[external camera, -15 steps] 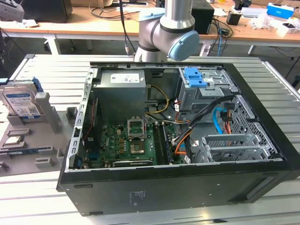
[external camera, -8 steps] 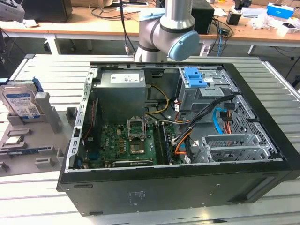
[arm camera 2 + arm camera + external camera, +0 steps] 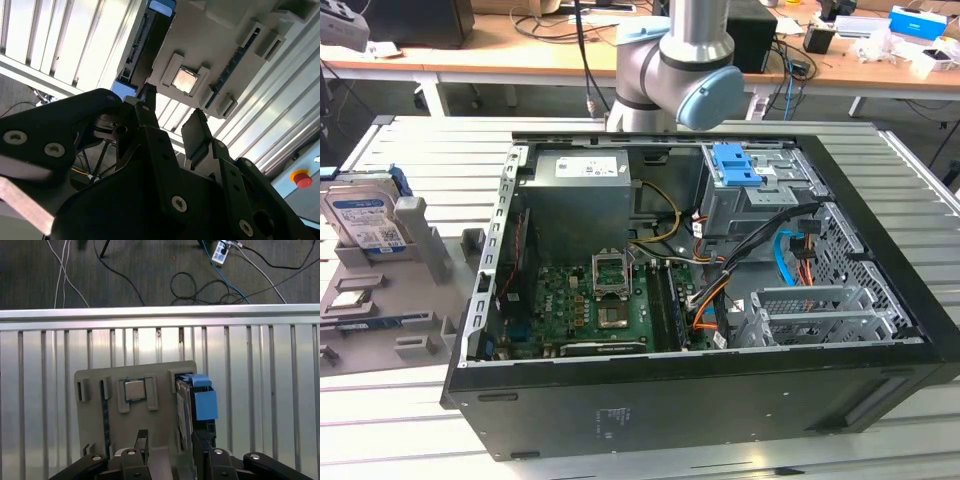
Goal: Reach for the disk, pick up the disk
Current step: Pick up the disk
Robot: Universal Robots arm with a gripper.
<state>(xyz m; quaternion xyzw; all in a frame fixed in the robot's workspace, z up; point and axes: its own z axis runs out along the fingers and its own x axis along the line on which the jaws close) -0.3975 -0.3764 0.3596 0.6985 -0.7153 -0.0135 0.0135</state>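
Disk (image 3: 183, 405) on edge in grey holder (image 3: 100, 415); gripper (image 3: 169, 441), jaws apart, just beside.

This is a robot lab or workshop. A computer case (image 3: 620, 420) is laid open on a table (image 3: 430, 150) made of metal slats, with its boards and wires in sight. A big grey robot arm (image 3: 665, 65) is set up behind it. Long wooden desks (image 3: 520, 58) with boxes (image 3: 917, 22) are seen at the back. Loose cables (image 3: 200, 287) are spread over the dark floor (image 3: 140, 275).
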